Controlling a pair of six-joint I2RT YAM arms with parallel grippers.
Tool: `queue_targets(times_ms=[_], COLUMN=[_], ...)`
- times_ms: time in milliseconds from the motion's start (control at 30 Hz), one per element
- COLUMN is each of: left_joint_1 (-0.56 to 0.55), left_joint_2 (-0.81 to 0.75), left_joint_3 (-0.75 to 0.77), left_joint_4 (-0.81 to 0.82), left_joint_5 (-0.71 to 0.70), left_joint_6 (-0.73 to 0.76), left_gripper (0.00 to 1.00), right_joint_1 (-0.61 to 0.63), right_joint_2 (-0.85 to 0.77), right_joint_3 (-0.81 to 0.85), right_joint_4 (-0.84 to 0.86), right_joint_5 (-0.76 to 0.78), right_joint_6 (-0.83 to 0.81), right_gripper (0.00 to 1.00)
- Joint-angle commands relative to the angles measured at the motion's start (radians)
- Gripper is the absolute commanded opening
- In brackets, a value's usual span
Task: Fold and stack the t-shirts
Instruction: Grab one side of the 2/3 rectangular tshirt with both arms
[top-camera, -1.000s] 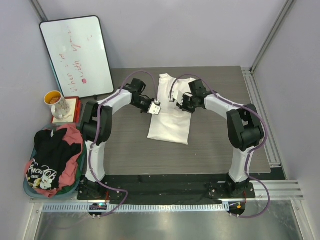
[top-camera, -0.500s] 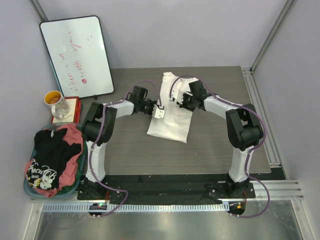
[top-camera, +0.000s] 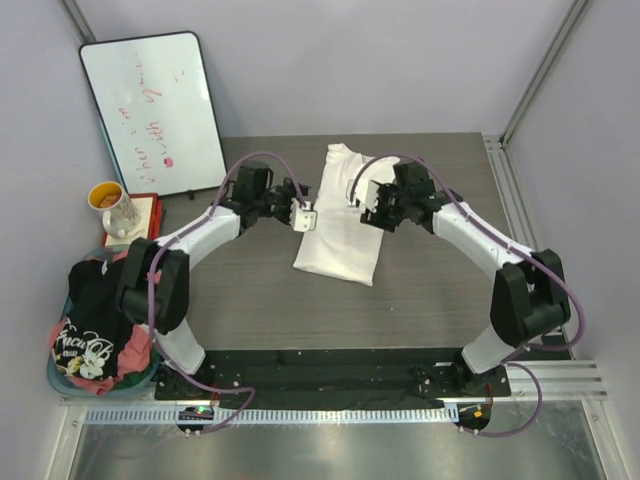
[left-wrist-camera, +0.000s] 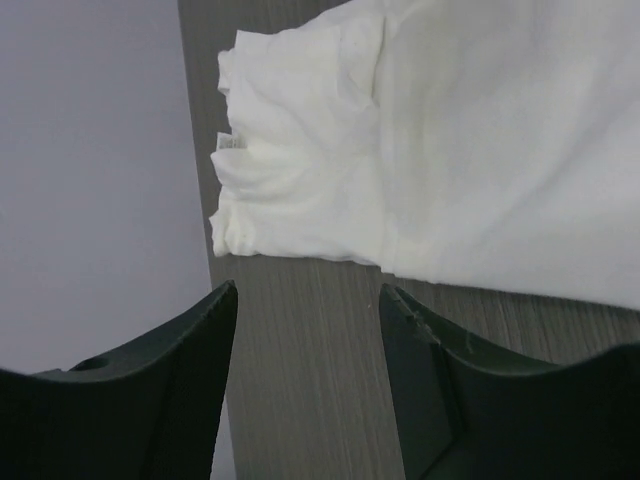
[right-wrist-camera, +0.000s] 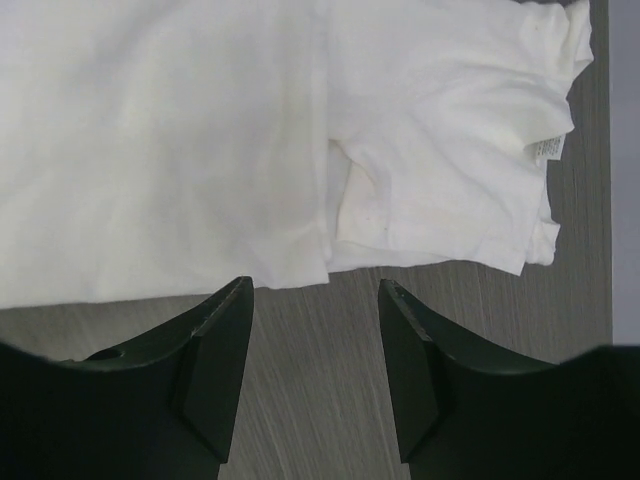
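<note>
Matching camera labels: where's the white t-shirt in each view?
Top external: the white t-shirt lies lengthwise in the middle of the table.
Left wrist: it fills the upper right of the picture.
Right wrist: it spans the top of the picture.
Shared landmark: its bunched far end by the table's far edge, at the top in the top external view, on the left in the left wrist view and on the right in the right wrist view.

Nothing cleanly readable. whiteboard (top-camera: 155, 110): faint red handwriting, turned sideways, too small to make out. black t-shirt (top-camera: 100, 305): pale script lettering (top-camera: 80, 345) on crumpled fabric, can't decipher it. white t-shirt (top-camera: 340, 215): small sewn-in tag (right-wrist-camera: 545, 148) near one bunched edge, print too blurred to read.
</note>
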Motion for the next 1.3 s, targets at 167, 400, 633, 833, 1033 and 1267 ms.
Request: queue_targets(times_ms=[167,400,633,833,1033,1267], left_joint_1=[0.005,-0.015,-0.028,-0.031,-0.029,-0.034], left_joint_2=[-0.108,-0.056,-0.017,-0.002,0.021,0.081], left_joint_3=[-0.192,-0.216,-0.208,-0.208,-0.21,-0.185], left_joint_4=[-0.417,-0.477,-0.477,-0.47,-0.453,-0.43], left_joint_5=[0.177,0.17,0.151,0.139,0.13,0.104], left_joint_6=[0.474,0.61,0.624,0.622,0.617,0.621], left_gripper=[0.73,0.94,0.94,0.91,0.84,0.7], right_joint_1=[0.148,0.22,0.251,0.251,0.249,0.251], right_joint_2=[-0.189,-0.194,-0.183,-0.168,-0.147,-0.136], right_joint_3=[-0.261,-0.341,-0.427,-0.476,-0.522,-0.546], right_joint_4=[-0.11,-0.026,0.103,0.161,0.258,0.296], right_joint_5=[-0.031,-0.013,0.027,0.039,0.059,0.066], right_joint_6=[-0.121,-0.073,-0.06,-0.055,-0.044,-0.038], right_gripper=[0.73,0.86,0.88,0.88,0.82,0.75])
